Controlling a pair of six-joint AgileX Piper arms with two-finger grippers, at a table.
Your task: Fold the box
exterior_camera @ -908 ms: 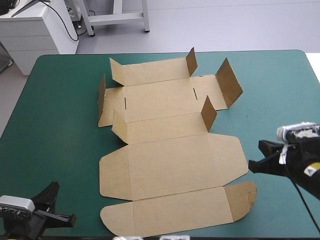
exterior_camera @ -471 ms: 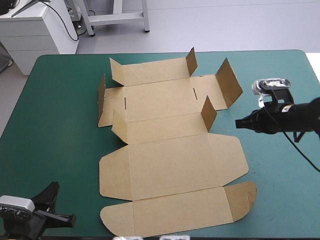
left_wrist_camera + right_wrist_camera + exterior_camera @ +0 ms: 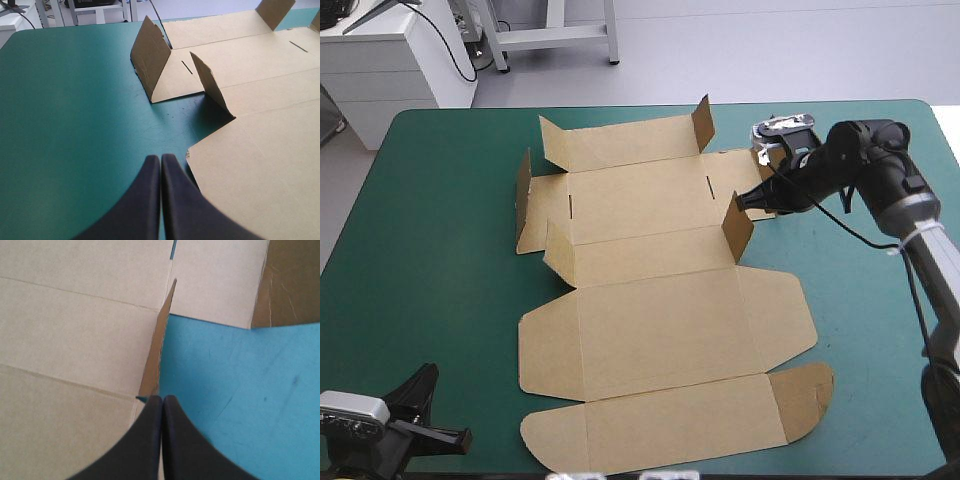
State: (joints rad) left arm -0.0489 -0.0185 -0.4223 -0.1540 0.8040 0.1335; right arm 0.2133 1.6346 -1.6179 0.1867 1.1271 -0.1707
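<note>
The brown box [image 3: 660, 320] lies as a cut sheet in the middle of the table, its near panels flat and several far flaps raised. My right gripper [image 3: 744, 199] is shut, its tip at the upper edge of the raised flap [image 3: 738, 226] on the box's right side. In the right wrist view that flap [image 3: 156, 352] stands edge-on just ahead of the right gripper [image 3: 162, 399]. My left gripper [image 3: 426, 377] rests at the table's near left corner, apart from the box. In the left wrist view the left gripper [image 3: 161, 159] is shut, with the box's near left corner [image 3: 260, 170] beside it.
Two raised flaps [image 3: 150, 60] stand ahead of the left gripper. A taller flap [image 3: 778, 165] rises beside the right gripper, toward the far right. Teal-green cover [image 3: 430, 250] stretches from the box to the table's left edge. A white cabinet [image 3: 390, 60] stands beyond the far left corner.
The right arm has swung from the table's right edge inward and away from me, bringing its gripper to the raised flap. The left arm and the box have not moved.
</note>
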